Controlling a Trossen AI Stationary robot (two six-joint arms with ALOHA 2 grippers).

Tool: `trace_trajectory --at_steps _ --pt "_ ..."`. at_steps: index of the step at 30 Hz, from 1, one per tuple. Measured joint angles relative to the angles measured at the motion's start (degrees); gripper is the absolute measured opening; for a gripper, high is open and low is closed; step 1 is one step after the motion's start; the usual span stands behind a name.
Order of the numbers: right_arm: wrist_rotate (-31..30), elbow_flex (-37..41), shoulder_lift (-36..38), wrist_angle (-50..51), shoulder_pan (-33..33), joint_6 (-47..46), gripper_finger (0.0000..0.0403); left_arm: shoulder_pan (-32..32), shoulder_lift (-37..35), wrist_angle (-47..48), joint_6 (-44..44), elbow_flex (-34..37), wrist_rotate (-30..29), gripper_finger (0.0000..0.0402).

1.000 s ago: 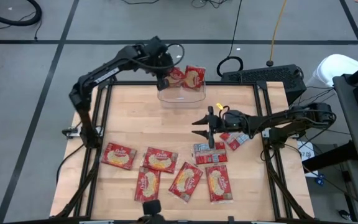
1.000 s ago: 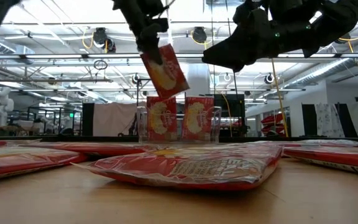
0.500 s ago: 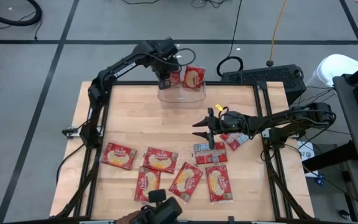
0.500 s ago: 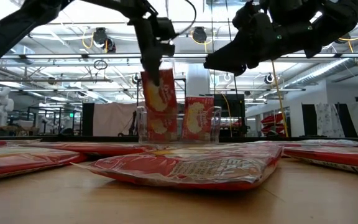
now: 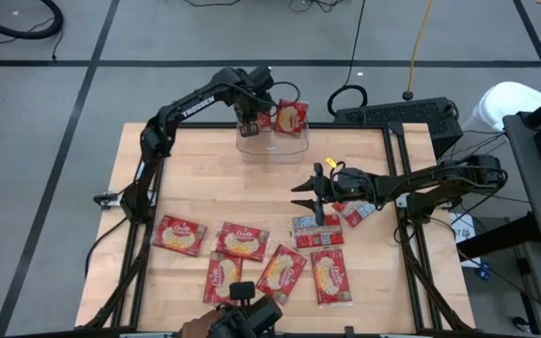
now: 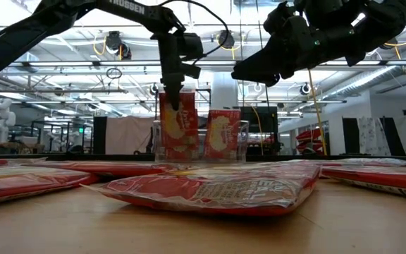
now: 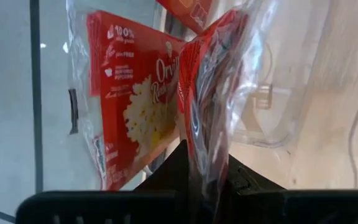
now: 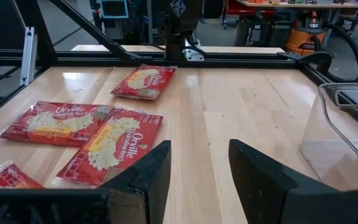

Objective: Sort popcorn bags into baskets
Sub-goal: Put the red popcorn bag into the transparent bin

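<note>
A clear basket (image 5: 272,141) stands at the table's far edge, in the middle. Two red popcorn bags stand upright in it on their lower edges. My left gripper (image 6: 172,99) is above the basket's left half, shut on a third popcorn bag (image 6: 177,130). Several more popcorn bags (image 5: 242,241) lie flat along the near half of the table. My right gripper (image 5: 313,197) hangs open over the table's middle, above the bag (image 5: 317,230) near it, with nothing between its fingers. My left gripper pinches the popcorn bag's upper edge (image 7: 202,155) between its two fingers (image 7: 178,165). The fingers come steeply from above, pointing down. The bag hangs upright below them, its lower part inside the basket beside the other two bags. I cannot tell whether it touches the basket's floor.
Black frame rails (image 5: 393,160) run along the table's left, right and far sides. A keyboard (image 5: 397,115) lies beyond the far right corner. A person's hand with a dark device (image 5: 238,321) shows at the near edge. Bare wood (image 5: 214,178) lies between the basket and the bags.
My left gripper has gone down into the basket, tipping more steeply downward. Its popcorn bag, which hung tilted above the basket, now stands upright inside it beside the other two bags. The hand has come into view at the near edge.
</note>
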State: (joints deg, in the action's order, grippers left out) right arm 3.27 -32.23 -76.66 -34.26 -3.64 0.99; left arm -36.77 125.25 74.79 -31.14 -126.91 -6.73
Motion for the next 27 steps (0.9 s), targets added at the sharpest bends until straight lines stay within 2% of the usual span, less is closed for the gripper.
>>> trace_trajectory --at_steps 10,27 --pt "0.0 0.0 0.0 -0.1 0.0 0.1 0.0153 0.9 1.4 -2.0 -3.3 0.1 -4.2 0.0060" --pt "1.6 0.0 0.0 -0.1 0.0 -0.1 0.0153 1.1 1.3 -8.1 -3.0 0.1 -11.8 0.0185"
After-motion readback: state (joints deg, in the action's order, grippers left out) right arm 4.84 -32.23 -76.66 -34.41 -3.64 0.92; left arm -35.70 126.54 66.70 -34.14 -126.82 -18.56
